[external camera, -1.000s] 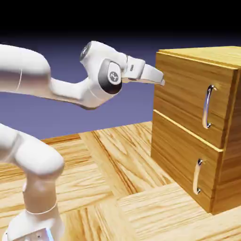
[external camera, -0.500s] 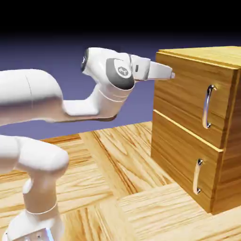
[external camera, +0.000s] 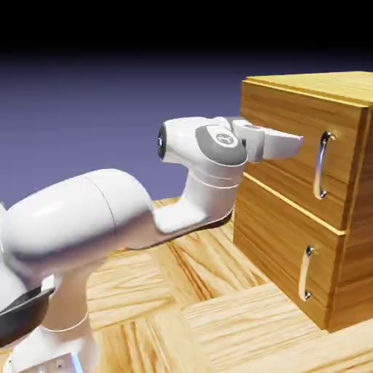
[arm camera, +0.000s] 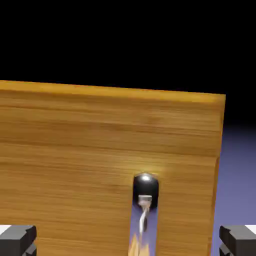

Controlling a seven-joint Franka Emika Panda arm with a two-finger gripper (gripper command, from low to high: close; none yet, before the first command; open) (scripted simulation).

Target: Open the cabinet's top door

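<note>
Reaching in from nine o'clock in the exterior view, the gripper (external camera: 299, 138) has its fingers spread wide around nothing, near the upper handle (external camera: 319, 165); beyond, at three o'clock, stands the cabinet (external camera: 353, 269), its top door (external camera: 280, 127) shut; the approach looks mostly done, with gripping and pulling left; the arm's round joint cap (external camera: 224, 138) bears a small logo, too small to read

Landmark: cabinet (external camera: 291, 175). From my exterior view, arm (external camera: 95, 211) left of it; top door (external camera: 291, 127) above lower door (external camera: 280, 233) on its front.
</note>
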